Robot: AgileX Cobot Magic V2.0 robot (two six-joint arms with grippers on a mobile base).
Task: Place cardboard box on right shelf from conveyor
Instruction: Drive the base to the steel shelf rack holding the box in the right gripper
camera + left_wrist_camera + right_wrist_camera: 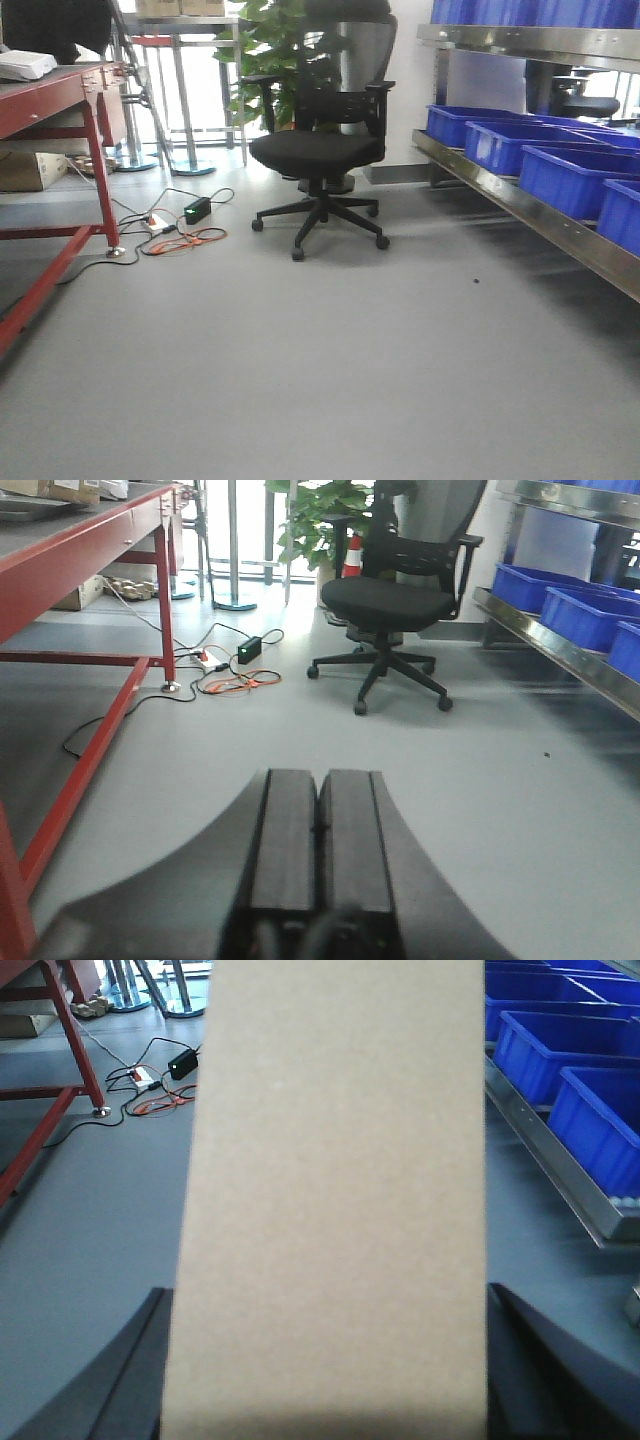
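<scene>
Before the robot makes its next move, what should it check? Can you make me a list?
1. Is the cardboard box held in the right gripper: ok.
2. Is the left gripper shut and holding nothing: ok.
3. Free spot on the right shelf: cannot tell; blue bins fill the stretch in view.
4. Floor beside the shelf free of obstacles: ok; the office chair stands farther back.
5. Box held level: cannot tell; it fills the wrist view.
</scene>
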